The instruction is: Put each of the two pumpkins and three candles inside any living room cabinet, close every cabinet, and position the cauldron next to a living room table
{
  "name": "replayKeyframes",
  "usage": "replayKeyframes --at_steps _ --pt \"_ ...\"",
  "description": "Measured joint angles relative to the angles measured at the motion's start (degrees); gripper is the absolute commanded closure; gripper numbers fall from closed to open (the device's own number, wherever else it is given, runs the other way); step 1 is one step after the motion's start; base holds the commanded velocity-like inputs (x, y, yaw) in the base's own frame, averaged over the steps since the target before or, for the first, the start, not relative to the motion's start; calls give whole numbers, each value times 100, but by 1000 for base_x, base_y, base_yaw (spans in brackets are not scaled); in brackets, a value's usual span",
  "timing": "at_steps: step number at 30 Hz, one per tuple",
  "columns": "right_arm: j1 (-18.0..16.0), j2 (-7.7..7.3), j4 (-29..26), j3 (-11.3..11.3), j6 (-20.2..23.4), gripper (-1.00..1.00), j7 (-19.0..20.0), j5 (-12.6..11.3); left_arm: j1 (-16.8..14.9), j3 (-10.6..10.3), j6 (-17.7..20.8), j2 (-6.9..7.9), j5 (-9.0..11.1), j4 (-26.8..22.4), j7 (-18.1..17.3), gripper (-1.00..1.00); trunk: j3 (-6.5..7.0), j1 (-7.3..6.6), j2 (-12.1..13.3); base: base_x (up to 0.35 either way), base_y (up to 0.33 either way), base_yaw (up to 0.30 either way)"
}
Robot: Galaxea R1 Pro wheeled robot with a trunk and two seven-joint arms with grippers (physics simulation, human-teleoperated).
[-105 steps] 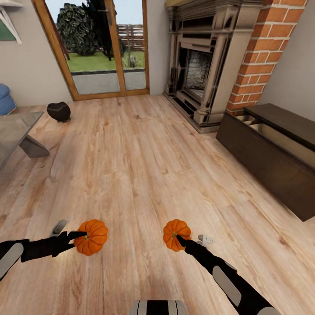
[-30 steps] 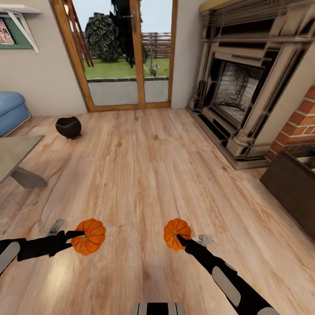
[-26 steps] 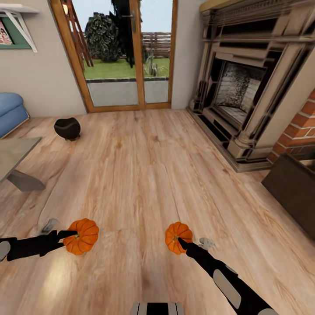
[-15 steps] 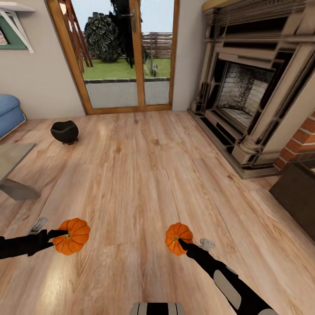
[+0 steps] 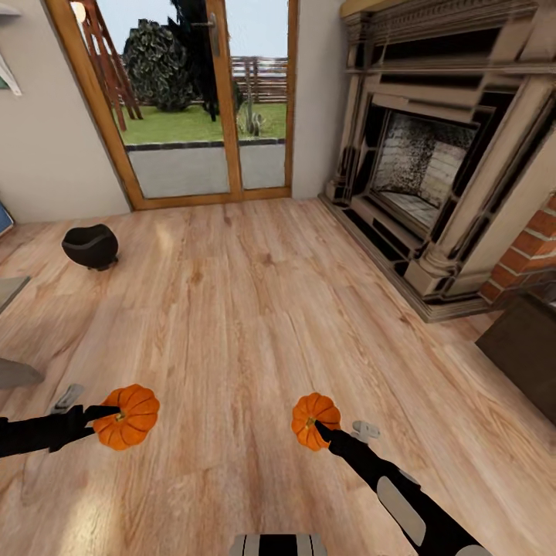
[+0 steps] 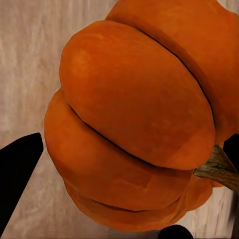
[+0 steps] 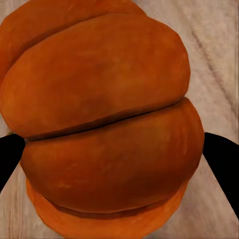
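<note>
Two orange ribbed pumpkins hang just above the wood floor. My left gripper (image 5: 106, 415) is shut on the larger pumpkin (image 5: 130, 417), which bulks large in the left wrist view (image 6: 134, 124) between dark fingers (image 6: 17, 169). On the smaller pumpkin (image 5: 316, 419) my right gripper (image 5: 315, 425) is shut; the right wrist view has this pumpkin (image 7: 107, 129) close up. The black cauldron (image 5: 90, 246) sits on the floor at far left. A dark-brown cabinet (image 5: 529, 351) corner juts in at the right edge. A sliver of the table (image 5: 9, 291) shows at the left edge. The candles are out of view.
A large stone fireplace (image 5: 432, 154) with a brick column (image 5: 533, 255) fills the right side. A wood-framed glass door (image 5: 193, 100) stands straight ahead. Open wood floor (image 5: 247, 309) stretches between me and the door.
The whole view has shifted, sliding the cauldron and table toward the left edge. My left arm has swung outward to the left with its pumpkin. The right arm keeps its pose.
</note>
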Motion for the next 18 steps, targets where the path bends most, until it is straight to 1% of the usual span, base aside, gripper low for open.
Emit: replayKeyframes --at_steps 8,14,18 --pt "0 0 0 0 0 100 0 -1 -1 -2 0 -17 8 -25 -4 100 0 1 0 6 3 -275" --pt "0 -1 -2 -2 -4 100 1 -6 -5 7 79 -16 78 -38 -9 100 141 -15 8 0 0 -280" --pt "-1 0 -4 -8 -80 100 5 -8 -7 9 201 -26 37 -43 -6 100 246 -26 13 0 0 -259"
